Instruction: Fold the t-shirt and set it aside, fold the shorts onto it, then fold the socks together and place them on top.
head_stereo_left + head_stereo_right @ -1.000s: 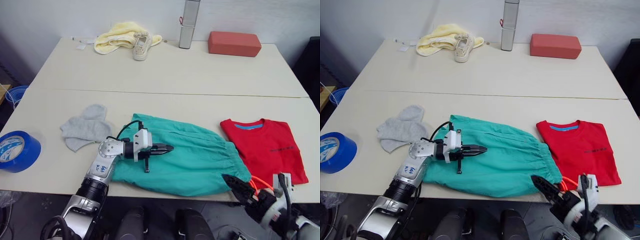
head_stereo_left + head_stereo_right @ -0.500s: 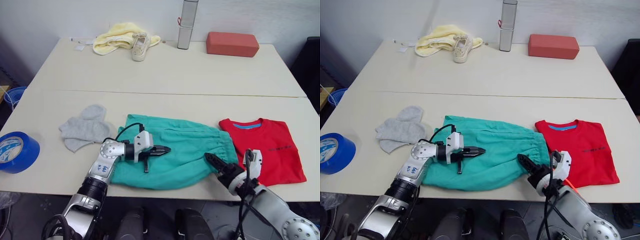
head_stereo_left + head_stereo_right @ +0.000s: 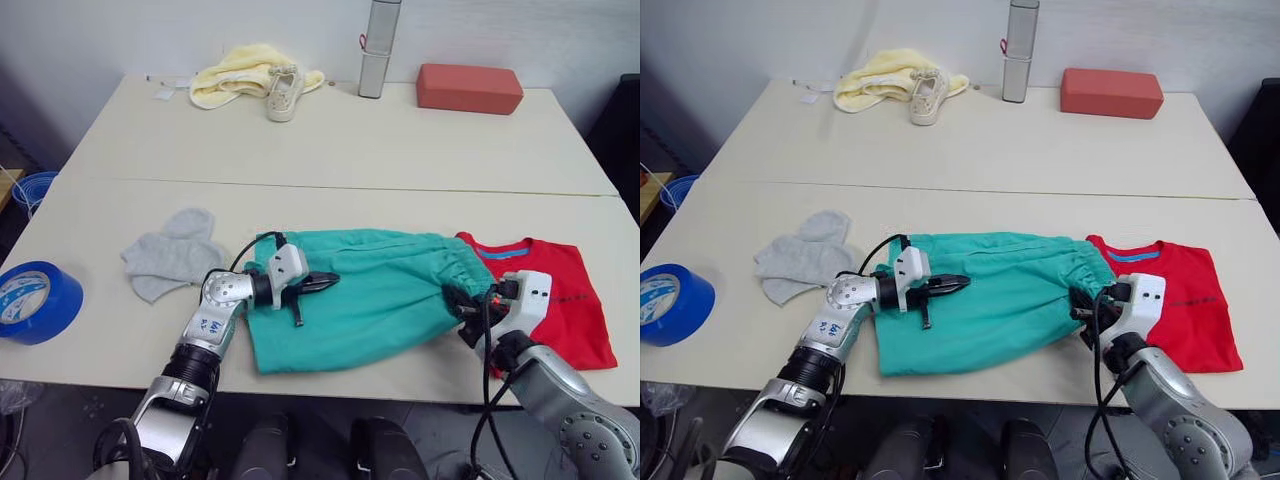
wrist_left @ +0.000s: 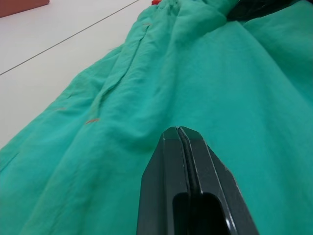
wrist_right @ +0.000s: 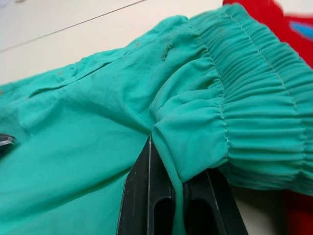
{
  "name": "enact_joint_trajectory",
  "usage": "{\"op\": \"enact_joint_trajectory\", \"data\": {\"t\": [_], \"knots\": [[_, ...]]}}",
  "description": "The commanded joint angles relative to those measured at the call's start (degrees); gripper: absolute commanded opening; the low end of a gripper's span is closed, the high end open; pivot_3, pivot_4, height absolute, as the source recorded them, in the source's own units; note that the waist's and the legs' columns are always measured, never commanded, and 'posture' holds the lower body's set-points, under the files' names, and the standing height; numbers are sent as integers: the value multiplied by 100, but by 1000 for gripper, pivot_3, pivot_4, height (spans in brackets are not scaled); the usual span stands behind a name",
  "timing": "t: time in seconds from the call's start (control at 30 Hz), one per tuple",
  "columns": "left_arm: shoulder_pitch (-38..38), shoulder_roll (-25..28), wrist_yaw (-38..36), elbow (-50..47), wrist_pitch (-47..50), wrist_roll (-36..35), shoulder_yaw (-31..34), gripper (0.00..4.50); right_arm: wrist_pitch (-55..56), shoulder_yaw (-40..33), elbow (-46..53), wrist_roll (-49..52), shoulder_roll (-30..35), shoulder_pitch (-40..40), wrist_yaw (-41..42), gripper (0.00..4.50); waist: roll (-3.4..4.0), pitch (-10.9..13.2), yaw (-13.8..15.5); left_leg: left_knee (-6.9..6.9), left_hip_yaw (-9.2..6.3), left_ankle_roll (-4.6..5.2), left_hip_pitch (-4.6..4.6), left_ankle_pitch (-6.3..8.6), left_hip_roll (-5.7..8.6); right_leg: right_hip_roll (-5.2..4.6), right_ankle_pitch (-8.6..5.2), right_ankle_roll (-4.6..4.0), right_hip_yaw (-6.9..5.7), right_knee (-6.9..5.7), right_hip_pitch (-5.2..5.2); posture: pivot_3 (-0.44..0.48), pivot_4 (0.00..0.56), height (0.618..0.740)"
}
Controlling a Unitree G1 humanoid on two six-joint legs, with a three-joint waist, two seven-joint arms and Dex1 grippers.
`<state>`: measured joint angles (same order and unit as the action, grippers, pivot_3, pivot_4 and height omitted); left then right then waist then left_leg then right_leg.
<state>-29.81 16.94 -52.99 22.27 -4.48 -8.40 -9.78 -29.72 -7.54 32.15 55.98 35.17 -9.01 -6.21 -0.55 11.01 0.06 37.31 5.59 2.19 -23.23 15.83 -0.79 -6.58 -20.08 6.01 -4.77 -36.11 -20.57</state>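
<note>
right gripper (image 3: pixel 1087 300) clamped on shorts (image 3: pixel 380 295) waistband, overlapping t-shirt (image 3: pixel 560 300) left edge | left gripper (image 3: pixel 325 281) fingers pressed together over shorts | socks (image 3: pixel 172 255) left

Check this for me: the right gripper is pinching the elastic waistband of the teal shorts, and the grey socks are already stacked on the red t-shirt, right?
Not quite. The right gripper does pinch the waistband of the shorts, but the socks lie on the bare table on the robot's left, away from the t-shirt. The left eye view shows it.
</note>
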Motion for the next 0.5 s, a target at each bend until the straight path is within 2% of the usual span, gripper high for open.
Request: {"op": "enact_joint_trajectory", "data": {"t": [0.03, 0.1, 0.17, 0.27, 0.5], "knots": [[174, 139, 166, -539, 342, 4, 84, 0, 439, 3, 410, -972, 154, 335, 540, 28, 0, 0, -18, 0, 0, -1, 0, -1, 0, 0, 0, 0, 0, 0, 0, 0, 150, 740], [339, 261, 247, -837, 598, 10, 111, 0, 613, 142, 537, -1608, 231, 562, 724, 28, 0, 0, -31, -4, 6, -6, 1, -3, 0, 2, 0, 0, 4, -2, -4, 0, 150, 740], [635, 467, 347, -1313, 1049, -45, 195, 0, 791, 639, 783, -2652, 611, 933, 1059, 28, 2, 1, -48, -8, 7, -14, 2, -8, 0, 3, 0, 0, 6, -4, -9, 0, 150, 740], [986, 747, 440, -1816, 1518, -21, 215, 0, 1155, 1784, 1011, -4056, 1159, 1550, 1878, 28, 2, 1, -72, -13, 14, -20, 4, -11, -2, 3, 0, 0, 14, -8, -16, 0, 150, 740], [1175, 819, 619, -2054, 1803, -28, 219, 0, 2078, 3047, 543, -5415, 1139, 1874, 3197, 28, -3, -1, -5, -2, 7, -18, 4, -10, 2, 0, 1, 1, 7, 0, -2, 0, 150, 740]]}}
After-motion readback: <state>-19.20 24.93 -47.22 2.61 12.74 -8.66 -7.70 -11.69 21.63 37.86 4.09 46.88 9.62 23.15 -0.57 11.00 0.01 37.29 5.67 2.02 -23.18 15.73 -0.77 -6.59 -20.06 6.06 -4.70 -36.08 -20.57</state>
